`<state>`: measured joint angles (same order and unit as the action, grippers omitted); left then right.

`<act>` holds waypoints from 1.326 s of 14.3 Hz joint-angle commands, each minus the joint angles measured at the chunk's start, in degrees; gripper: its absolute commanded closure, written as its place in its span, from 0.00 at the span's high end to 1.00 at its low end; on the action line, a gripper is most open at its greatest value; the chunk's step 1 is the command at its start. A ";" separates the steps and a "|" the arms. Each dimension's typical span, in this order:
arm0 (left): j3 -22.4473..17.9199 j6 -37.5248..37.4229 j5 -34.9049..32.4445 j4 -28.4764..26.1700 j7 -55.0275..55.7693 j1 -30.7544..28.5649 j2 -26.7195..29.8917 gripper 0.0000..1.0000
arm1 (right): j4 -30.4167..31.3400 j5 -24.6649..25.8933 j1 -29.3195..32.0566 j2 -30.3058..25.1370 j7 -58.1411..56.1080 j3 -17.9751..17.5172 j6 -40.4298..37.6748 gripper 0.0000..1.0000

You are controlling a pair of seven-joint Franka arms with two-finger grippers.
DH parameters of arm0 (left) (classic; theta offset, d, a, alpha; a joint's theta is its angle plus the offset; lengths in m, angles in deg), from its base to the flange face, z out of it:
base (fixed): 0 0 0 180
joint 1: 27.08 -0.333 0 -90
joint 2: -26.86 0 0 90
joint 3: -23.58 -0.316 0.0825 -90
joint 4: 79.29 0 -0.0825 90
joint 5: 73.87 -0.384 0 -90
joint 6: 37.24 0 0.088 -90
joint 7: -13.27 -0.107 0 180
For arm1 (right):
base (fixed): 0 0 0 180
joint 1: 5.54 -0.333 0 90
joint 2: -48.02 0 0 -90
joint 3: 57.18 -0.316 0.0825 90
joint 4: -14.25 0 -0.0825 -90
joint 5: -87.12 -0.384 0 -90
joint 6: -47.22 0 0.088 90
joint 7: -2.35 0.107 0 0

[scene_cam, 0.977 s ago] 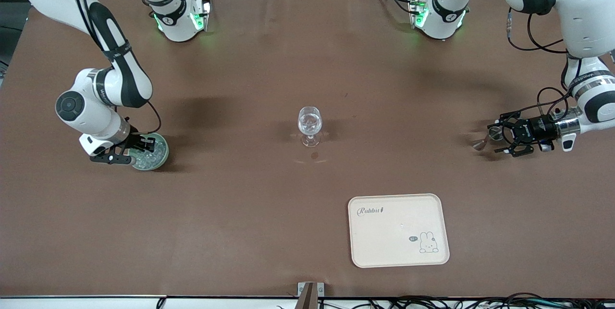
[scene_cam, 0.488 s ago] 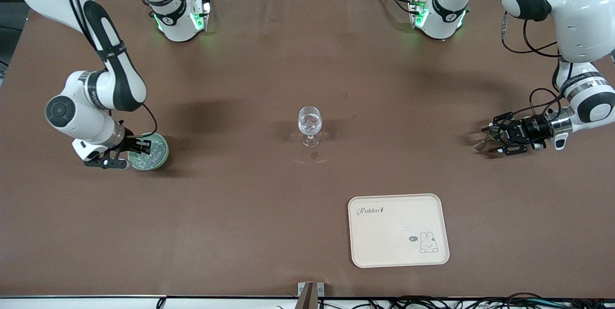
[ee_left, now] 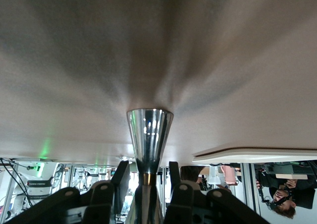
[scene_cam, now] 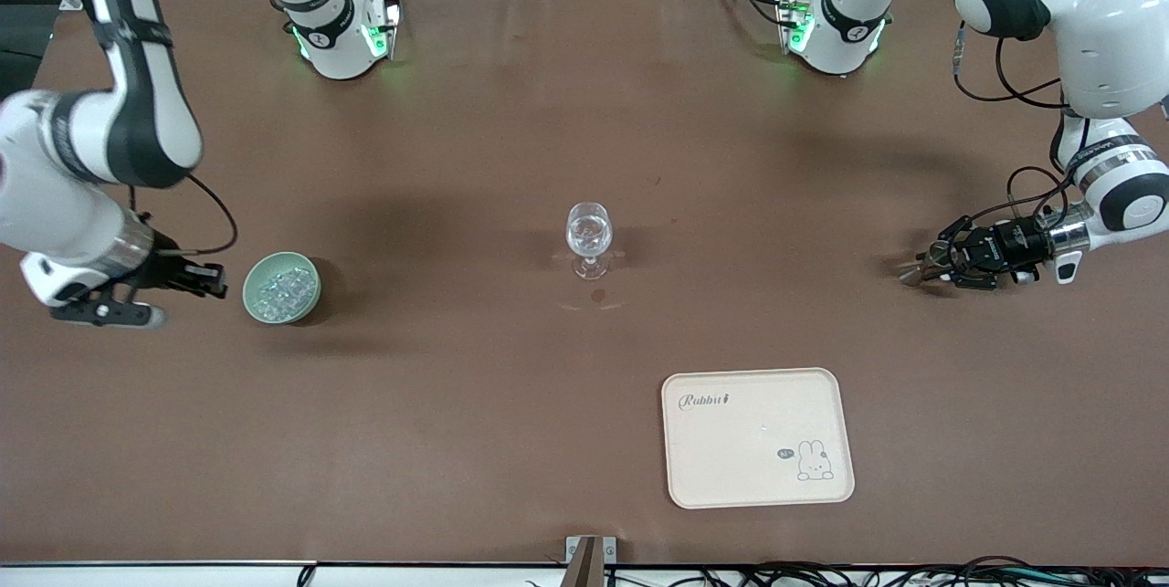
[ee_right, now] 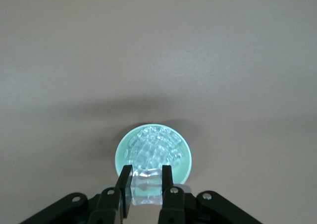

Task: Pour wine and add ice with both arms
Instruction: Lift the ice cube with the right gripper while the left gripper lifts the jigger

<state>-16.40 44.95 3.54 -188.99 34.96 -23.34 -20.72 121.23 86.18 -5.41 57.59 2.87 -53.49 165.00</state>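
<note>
The brown table (scene_cam: 511, 158) spreads wide under both arms, with a cream tray (scene_cam: 758, 437) lying nearer the front camera than anything else. A wine glass (scene_cam: 589, 238) stands upright at the table's middle, apart from everything. Toward the right arm's end sits a small green bowl (scene_cam: 281, 288) holding the ice (scene_cam: 279, 287), a heap of clear chunks.

The right gripper (ee_right: 143, 184) hangs just beside that bowl, raised off the table, its jaws pinched narrow on one ice cube (ee_right: 144, 187); the right wrist view shows the clear block squeezed between both pads with the bowl below it. The left gripper (scene_cam: 933, 260) sits low at the left arm's end of the table, jaws closing on the slim neck of a shiny metal cup (ee_left: 149, 130) that flares away from the fingers. Whether that cup carries any liquid is hard to judge, since its mouth faces away.

The step in hand looks like lifting the cube, before carrying it to the glass. To do it well, the right gripper should keep its squeeze even, travel level, stop squarely over the bowl of the glass, and drop low before letting go, so the slick cube neither slips nor tips the thin-stemmed glass.
</note>
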 commanded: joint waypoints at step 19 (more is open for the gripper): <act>-2.22 -9.42 0.04 -3.24 3.88 2.14 8.80 0.01 | -19.88 -0.11 2.32 -10.27 -0.70 0.18 -32.52 0.01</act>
<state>-18.24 35.66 5.52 -190.78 36.16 -22.65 -16.74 100.77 86.21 -3.54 47.93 2.81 -52.60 132.14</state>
